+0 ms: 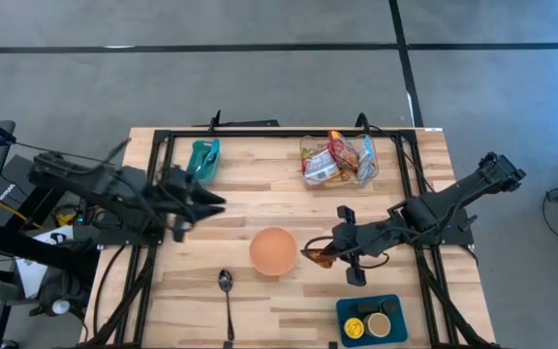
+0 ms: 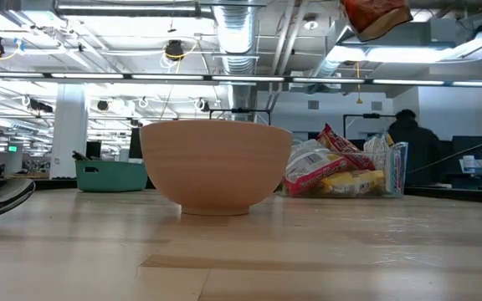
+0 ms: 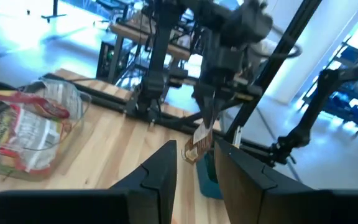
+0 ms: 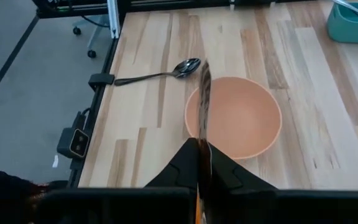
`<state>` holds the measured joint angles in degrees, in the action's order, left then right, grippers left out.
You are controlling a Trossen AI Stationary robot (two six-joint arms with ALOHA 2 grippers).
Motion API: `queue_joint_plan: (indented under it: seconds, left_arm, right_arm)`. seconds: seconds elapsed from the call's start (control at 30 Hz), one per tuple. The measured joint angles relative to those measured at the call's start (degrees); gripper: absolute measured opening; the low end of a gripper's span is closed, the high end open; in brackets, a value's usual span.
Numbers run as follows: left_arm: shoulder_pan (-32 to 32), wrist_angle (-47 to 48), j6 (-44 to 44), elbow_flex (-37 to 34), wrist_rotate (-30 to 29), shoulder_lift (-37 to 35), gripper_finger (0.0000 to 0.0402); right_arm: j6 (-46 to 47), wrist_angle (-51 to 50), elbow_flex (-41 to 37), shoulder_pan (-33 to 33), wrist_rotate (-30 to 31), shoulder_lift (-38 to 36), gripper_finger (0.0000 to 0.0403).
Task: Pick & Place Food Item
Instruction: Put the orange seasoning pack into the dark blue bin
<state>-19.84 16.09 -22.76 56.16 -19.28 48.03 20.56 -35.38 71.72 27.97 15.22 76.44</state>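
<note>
A snack packet (image 1: 320, 256), orange and brown, is in my right gripper (image 1: 329, 252), which is shut on it just right of a peach bowl (image 1: 273, 250). The bowl stands on its base on the wooden table. In the low view the packet (image 2: 375, 15) hangs high above the table, right of the bowl (image 2: 216, 167). In the right wrist view the packet (image 4: 204, 118) shows edge-on in front of the bowl (image 4: 241, 118). My left gripper (image 1: 213, 202) is open and empty over the table's left part; its fingers (image 3: 160, 177) show in the left wrist view. My right gripper pinches the snack packet between its two fingers (image 4: 185, 165), at the packet's end nearest the wrist (image 4: 202, 149). The fingers slant down from the table's right side. The packet is lifted clear of the table and hangs below the fingers (image 3: 197, 144), reaching toward the bowl.
A clear container (image 1: 339, 160) with more snack packets stands at the far middle right. A teal bin (image 1: 203, 160) is at the far left. A spoon (image 1: 227, 291) lies near the front edge. A blue tray (image 1: 370, 320) with small items is at the front right.
</note>
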Motion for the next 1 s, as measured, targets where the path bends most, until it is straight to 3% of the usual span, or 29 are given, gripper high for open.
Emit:
queue_joint_plan:
  seconds: [0.5, 1.0]
  left_arm:
    - [0.0, 3.0, -0.2, 0.0, 0.6, -14.4, 0.0103]
    - [0.0, 3.1, 0.3, 0.0, 0.6, -15.6, 0.0103]
  right_arm:
    - [0.5, -0.6, 0.0, 1.0, -0.2, 0.0, 0.0000]
    - [3.4, -1.8, 0.0, 0.9, -2.3, 0.0, 0.0000]
